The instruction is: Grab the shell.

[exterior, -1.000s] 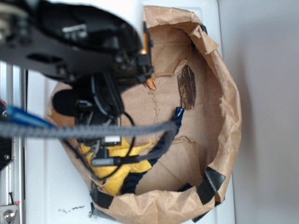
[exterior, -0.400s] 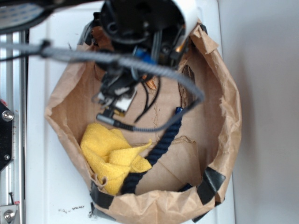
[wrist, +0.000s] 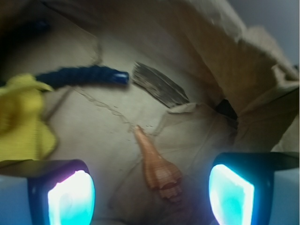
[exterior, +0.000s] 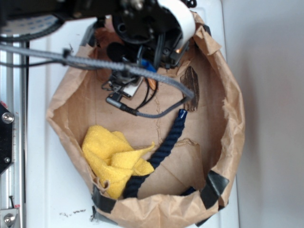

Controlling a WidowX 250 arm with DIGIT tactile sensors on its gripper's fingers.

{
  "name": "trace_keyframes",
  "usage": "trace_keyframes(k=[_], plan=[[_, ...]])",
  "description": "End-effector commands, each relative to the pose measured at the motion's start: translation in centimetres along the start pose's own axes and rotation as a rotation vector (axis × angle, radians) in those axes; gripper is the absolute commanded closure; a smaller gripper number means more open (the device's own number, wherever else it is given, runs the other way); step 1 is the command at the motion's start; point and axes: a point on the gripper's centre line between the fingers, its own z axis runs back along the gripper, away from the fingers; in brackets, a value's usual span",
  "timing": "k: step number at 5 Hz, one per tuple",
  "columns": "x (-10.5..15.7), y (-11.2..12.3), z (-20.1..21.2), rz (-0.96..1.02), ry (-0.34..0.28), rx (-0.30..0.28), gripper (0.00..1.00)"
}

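Note:
The shell [wrist: 157,168] is an orange-brown spiral conch lying on the brown paper floor of the bag, its pointed tail aimed away from me. My gripper [wrist: 150,192] is open, and its two glowing cyan pads [wrist: 70,199] stand left and right of the shell without touching it. The shell's knobby end sits a little right of centre between them. In the exterior view the arm covers the bag's back part, and only a sliver of the shell [exterior: 152,82] shows under the cables.
The crumpled paper bag [exterior: 233,118] walls in everything. A flat dark bark piece [wrist: 159,86] lies just beyond the shell, with a blue rope [exterior: 167,140] and a yellow cloth [exterior: 111,159] nearer the bag's front. A grey cable [exterior: 156,78] hangs across the bag.
The arm has swung from the bag's left side up to its back part, uncovering the yellow cloth and coming down over the shell.

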Motion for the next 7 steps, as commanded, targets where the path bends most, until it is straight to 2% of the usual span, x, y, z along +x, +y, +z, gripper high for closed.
trace_keyframes(k=[1,2,3,4,5,6,7], plan=[[1.9,0.3,-0.7,-0.107,-0.073,-0.009,0.0],[2.0,0.2,-1.6,-0.143,-0.076,-0.014,0.0],[1.9,-0.6,-4.0,-0.201,-0.054,-0.023,0.0],[1.3,-0.1,-4.9,-0.226,-0.024,-0.028,0.0],[1.0,0.6,-4.4,-0.244,-0.043,-0.032,0.0],[1.5,0.9,-5.2,-0.254,-0.015,-0.032,0.0],[1.5,0.9,-5.2,-0.254,-0.015,-0.032,0.0]])
